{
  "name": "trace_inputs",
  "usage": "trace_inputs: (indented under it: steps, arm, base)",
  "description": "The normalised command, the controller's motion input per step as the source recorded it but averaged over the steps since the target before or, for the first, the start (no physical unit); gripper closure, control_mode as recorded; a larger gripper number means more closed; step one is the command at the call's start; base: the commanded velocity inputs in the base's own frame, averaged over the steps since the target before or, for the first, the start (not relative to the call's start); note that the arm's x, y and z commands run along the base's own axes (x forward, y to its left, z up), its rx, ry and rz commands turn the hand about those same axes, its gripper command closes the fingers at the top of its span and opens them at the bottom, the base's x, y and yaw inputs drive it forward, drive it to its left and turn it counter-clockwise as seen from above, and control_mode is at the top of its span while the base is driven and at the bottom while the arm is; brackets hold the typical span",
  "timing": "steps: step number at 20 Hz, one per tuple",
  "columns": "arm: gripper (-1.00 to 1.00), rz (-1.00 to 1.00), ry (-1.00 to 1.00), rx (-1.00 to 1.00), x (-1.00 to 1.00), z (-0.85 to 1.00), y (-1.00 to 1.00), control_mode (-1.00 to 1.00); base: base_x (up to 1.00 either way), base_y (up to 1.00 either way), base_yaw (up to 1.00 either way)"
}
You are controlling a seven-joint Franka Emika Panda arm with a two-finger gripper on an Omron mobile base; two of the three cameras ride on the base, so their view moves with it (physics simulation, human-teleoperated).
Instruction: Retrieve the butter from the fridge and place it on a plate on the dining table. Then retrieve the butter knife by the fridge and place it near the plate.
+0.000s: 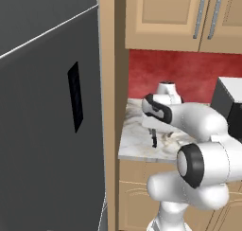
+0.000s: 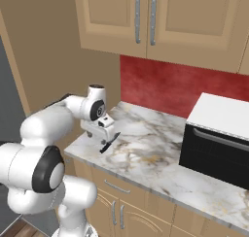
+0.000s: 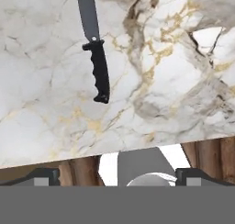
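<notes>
Item: butter knife [image 3: 95, 48]. Slim utensil with a grey blade and a ribbed black handle, lying flat on the marble surface [image 2: 146, 148] beside the fridge [image 1: 47, 130]. Handle end points toward the front edge; blade runs inward toward the red backsplash [image 2: 165, 85]. Nothing touches it.

Item: gripper [image 2: 108, 135]. Hangs above the knife and looks down on it; fingers [image 3: 43, 176] spread fully apart and empty. Judged to be staged over the handle for a descent, since the thick handle offers a better hold than the thin blade.

Item: fridge. Door shut, tall grey face at the left of the left base view, separated from the surface by a tan side panel [image 1: 109, 107].

Item: microwave [image 2: 219, 139]. Dark box at the far right of the surface, well apart from the knife.

Room for moving: bare marble on all sides of the knife; the front edge lies near the handle end. Wall cabinets [image 2: 146, 22] overhead limit a high lift.
</notes>
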Motion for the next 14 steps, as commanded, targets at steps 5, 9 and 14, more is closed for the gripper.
trace_inputs:
  steps: [5,9,14]
  arm:
    - [-1.00,-0.09,0.08,-0.01,0.89,-0.61,-0.06,-1.00]
    - [-1.00,-0.10,0.10,-0.02,0.79,-0.65,-0.13,-1.00]
    - [-1.00,-0.08,0.07,-0.01,0.50,-0.58,-0.20,-1.00]
  base:
    - [0.00,0.00,0.00]
    - [0.00,0.00,0.00]
    - [0.00,0.00,0.00]
